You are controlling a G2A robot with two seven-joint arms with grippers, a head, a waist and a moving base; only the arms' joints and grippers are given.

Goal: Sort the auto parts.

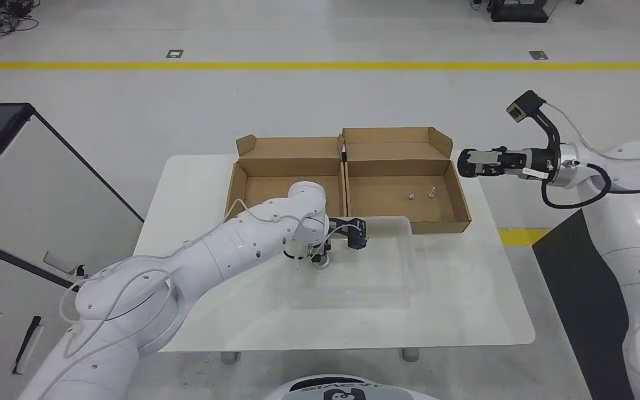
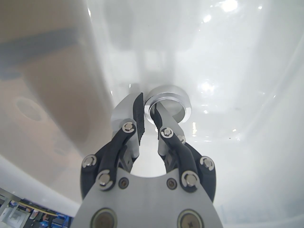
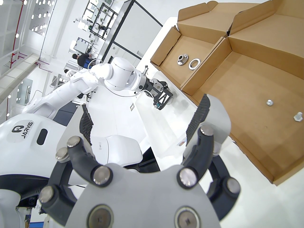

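The left gripper (image 2: pixel 148 101) pinches the metal ring (image 2: pixel 186 104) by its wall, one finger inside (a sure hold on a round part), near the clear tray's (image 1: pixel 404 292) far-left corner. The right gripper (image 3: pixel 144 104) hangs spread wide beyond the table's (image 1: pixel 480 300) right edge, likely keeping clear.

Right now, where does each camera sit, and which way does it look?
Top view: above the arms, looking down at the table and cardboard boxes; both arms show.
Left wrist view: behind the left gripper, looking into the clear tray at the metal ring it pinches.
Right wrist view: behind the open right gripper, facing the cardboard boxes and left arm.
Shared: top and right wrist views both show the cardboard boxes.
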